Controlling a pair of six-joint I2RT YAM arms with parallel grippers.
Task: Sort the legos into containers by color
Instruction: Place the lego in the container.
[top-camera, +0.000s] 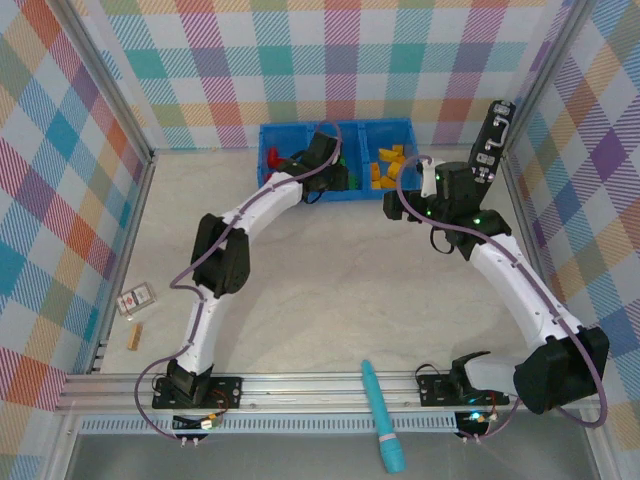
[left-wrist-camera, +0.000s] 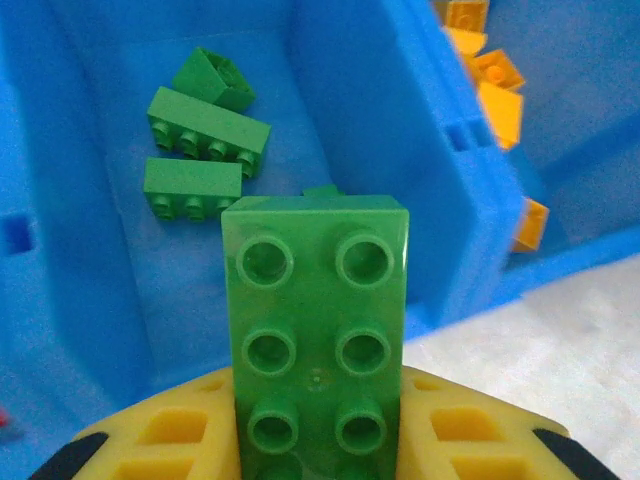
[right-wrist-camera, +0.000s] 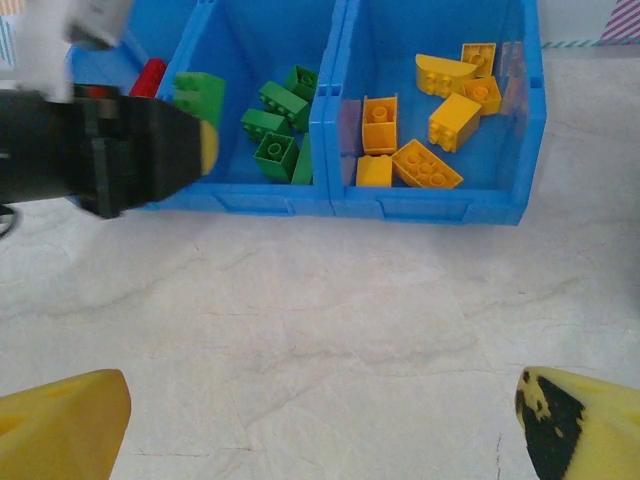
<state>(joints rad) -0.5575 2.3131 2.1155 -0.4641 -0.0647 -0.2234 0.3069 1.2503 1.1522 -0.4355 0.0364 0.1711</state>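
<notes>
Green brick (left-wrist-camera: 318, 330): two studs wide, six studs showing, glossy and clean, studs facing the wrist camera. Lower end pinched between left jaws, clamped tight on it. Hanging above the middle compartment of blue bin (right-wrist-camera: 430, 208), not yet dropped. Below it, other green bricks (right-wrist-camera: 278, 112) lying loose on that compartment's floor. Yellow-orange bricks (right-wrist-camera: 440, 115) piled in the right compartment, red brick (right-wrist-camera: 150, 76) peeking out of the left one. Colours unmixed as far as visible. Judged nearly finished: held brick likely the last or among the last, with only its release into the middle compartment left. Right jaws spread wide, holding nothing, well above pale surface (right-wrist-camera: 300, 300) just in front of the bin. Unrelated, off to the sides: teal pen-like tool (top-camera: 384, 418) at the near rail, black device (top-camera: 495, 135) by the far right corner.
</notes>
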